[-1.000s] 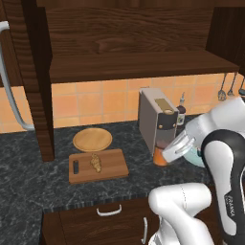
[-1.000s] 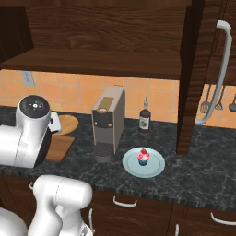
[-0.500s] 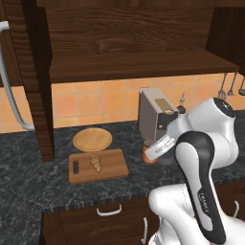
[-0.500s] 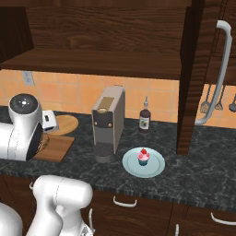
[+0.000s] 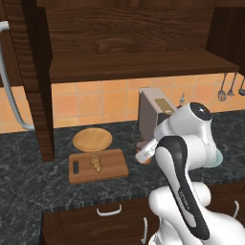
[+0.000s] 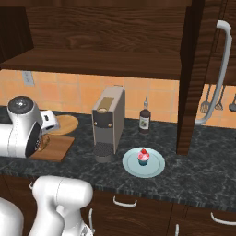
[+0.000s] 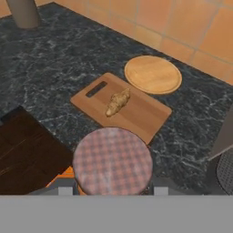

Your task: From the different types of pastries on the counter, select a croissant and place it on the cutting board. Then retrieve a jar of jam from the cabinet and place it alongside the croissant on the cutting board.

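Over the desk [image 5: 28,162] we have swung the jam jar [image 7: 113,160], clamped in the pincer [image 7: 113,191], leftward toward the cutting board [image 5: 110,165], where 1 croissant [image 5: 96,162] already lies; only setting the jar beside it remains.

A round wooden plate [image 5: 92,139] lies on the dark counter [image 5: 28,162]. A coffee machine [image 6: 108,123] stands beside a dark bottle [image 6: 145,118], with a cupcake [image 6: 144,157] on a pale plate [image 6: 156,166] in front
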Robot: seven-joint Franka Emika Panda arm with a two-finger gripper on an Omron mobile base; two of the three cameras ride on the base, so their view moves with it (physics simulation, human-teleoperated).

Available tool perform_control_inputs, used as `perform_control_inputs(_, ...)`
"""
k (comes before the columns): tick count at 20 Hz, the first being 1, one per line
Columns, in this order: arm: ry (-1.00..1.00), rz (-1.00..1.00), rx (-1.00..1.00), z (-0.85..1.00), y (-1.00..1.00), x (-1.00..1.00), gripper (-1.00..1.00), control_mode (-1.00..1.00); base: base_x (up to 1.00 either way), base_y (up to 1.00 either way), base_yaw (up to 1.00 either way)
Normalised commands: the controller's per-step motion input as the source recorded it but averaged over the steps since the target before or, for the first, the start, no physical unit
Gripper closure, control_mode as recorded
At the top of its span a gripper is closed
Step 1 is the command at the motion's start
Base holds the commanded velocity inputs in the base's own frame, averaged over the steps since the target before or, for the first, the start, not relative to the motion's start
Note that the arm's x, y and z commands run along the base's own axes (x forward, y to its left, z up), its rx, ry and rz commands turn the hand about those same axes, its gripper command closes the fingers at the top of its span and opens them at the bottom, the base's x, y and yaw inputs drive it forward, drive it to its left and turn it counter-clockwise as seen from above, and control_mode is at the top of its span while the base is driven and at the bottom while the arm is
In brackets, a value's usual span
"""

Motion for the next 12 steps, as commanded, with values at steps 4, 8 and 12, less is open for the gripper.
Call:
perform_control_inputs(4, -0.16, -0.01, 0.0, -0.53, 0.11, 0.29, 1.0, -1.0, 0.0, 0.0, 0.0)
perform_control_inputs(8, -0.14, 0.0, 0.0, -0.63, 0.11, 0.24, 1.0, -1.0, 0.0, 0.0, 0.0)
perform_control_inputs(12, -0.1, -0.01, 0.0, -0.32, 0.01, 0.23, 1.0, -1.0, 0.0, 0.0, 0.0)
